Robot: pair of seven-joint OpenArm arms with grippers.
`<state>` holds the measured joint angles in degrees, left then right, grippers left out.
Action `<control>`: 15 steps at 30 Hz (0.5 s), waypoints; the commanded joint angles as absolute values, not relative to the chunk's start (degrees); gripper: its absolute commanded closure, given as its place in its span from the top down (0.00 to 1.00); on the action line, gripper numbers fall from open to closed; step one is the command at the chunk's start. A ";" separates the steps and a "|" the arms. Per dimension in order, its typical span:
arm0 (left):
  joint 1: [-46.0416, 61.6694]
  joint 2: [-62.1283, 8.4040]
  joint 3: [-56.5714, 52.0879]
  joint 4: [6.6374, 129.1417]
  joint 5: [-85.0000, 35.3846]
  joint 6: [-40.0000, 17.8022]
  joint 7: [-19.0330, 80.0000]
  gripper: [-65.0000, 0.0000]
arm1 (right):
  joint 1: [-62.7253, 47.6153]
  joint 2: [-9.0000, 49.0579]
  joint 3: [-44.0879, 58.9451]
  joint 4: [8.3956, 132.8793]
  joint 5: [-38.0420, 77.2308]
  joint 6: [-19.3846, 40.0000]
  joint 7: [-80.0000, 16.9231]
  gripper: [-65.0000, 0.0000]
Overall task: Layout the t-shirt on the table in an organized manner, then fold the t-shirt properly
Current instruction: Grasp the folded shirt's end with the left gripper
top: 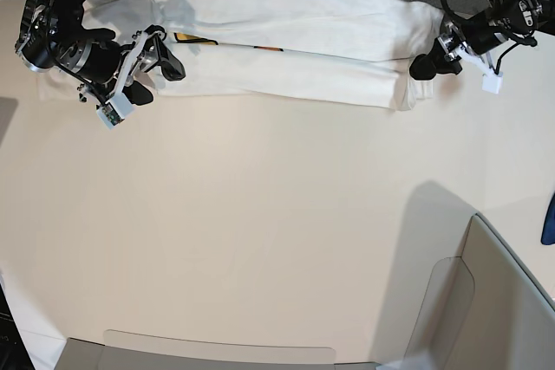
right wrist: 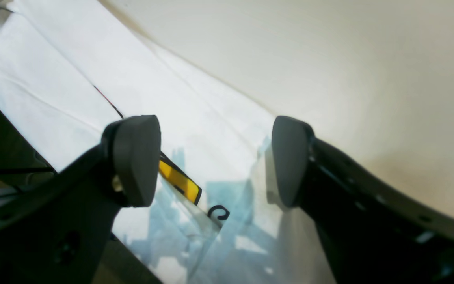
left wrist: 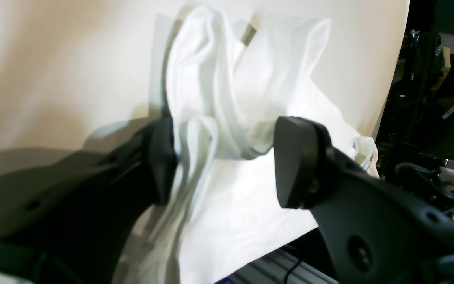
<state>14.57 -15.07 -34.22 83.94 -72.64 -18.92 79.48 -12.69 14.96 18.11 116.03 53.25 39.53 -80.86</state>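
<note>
Left end effector (left wrist: 223, 161): jaws spread, with a bunched ridge of white cloth standing between the pads. One pad appears to touch the cloth; the other stands just off it. Not clamped. In the base view it sits at the shirt's end nearest the far right corner of the desk (top: 260, 240).

Right end effector (right wrist: 215, 161): jaws wide apart, nothing between them. It hovers over the t-shirt (top: 295, 49), above a turned-up edge where a yellow-and-black piece of the print (right wrist: 179, 179) shows. The pads do not touch the cloth. In the base view it is at the shirt's other end, toward the far left corner.

T-shirt: lies as a long band along the far edge of the desk, mostly plain white side up, a lengthwise crease running through it, strips of yellow and orange print peeking out along that crease. The end under the left end effector is rumpled. The rest of the desk in front is bare; a grey panel (top: 451, 301) stands at the near right corner.

Judgement: still in the layout step; the shirt is stretched lengthwise but not opened flat.

Next move calls for both end effectors to close on one layer at each end, then draw the cloth toward the near edge, keeping tension even so the bunched end does not drag into a twist.
</note>
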 commanded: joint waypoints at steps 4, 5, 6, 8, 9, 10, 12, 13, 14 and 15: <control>14.46 -15.78 -34.33 84.62 -72.31 -18.86 80.00 0.57 | -12.53 15.43 18.51 116.79 54.37 39.78 -80.00 0.67; 14.46 -15.87 -34.42 84.62 -72.31 -18.86 80.00 0.57 | -12.53 15.43 18.51 116.79 54.37 39.78 -80.00 0.67; 14.46 -16.04 -34.42 84.62 -72.40 -18.86 80.00 0.57 | -12.53 15.43 18.51 116.79 54.37 39.78 -80.00 0.67; 14.46 -16.13 -34.51 84.62 -72.48 -19.82 80.00 0.57 | -12.44 15.34 18.51 116.79 54.37 39.78 -80.00 0.67; 14.46 -16.22 -34.51 84.62 -72.48 -21.32 80.00 0.57 | -12.44 15.34 18.51 116.79 54.37 39.78 -80.00 0.67; 14.46 -16.22 -34.42 84.62 -72.48 -22.81 80.00 0.57 | -12.35 15.34 18.51 116.79 54.37 39.78 -80.00 0.67; 14.46 -16.31 -34.42 84.62 -72.40 -25.36 80.00 0.57 | -12.26 15.34 18.51 116.79 54.37 39.78 -80.00 0.68; 14.46 -16.31 -34.42 84.62 -72.40 -25.54 80.00 0.57 | -12.18 15.34 18.51 116.70 54.37 39.78 -80.00 0.68; 14.37 -16.31 -34.51 84.62 -72.40 -25.54 80.00 0.57 | -12.18 15.34 18.51 116.70 54.37 39.78 -80.00 0.68; 14.37 -16.31 -34.51 84.62 -72.40 -25.63 80.00 0.57 | -12.18 15.34 18.51 116.70 54.37 39.78 -80.00 0.68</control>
<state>14.59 -15.42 -34.22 83.90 -72.18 -25.36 79.68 -12.67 14.87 18.11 116.03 53.25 39.53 -80.86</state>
